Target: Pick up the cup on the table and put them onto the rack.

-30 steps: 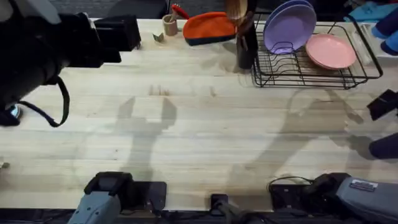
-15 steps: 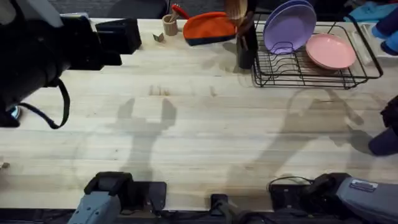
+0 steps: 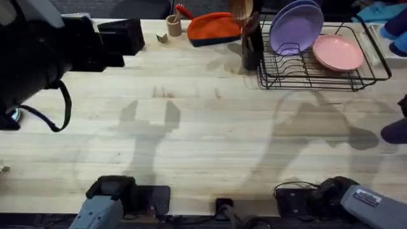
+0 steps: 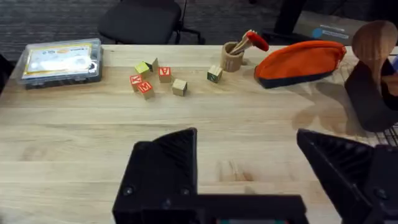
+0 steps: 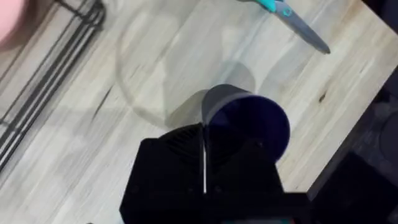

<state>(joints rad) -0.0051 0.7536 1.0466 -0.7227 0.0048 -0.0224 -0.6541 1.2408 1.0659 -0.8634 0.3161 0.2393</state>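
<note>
Right wrist: cup (image 5: 249,121) held by right tool (image 5: 204,168).

The middle of the surface (image 3: 210,133) lies bare from the near edge to the far row. On the far right the rack (image 3: 321,67) is crowded by a lavender plate (image 3: 296,28) and a pink plate (image 3: 338,52) — its near wires stay free. A black utensil holder (image 3: 251,48) stands just left of it.

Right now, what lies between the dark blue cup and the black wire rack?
Bare table, per overhead view, between cup and rack.
</note>
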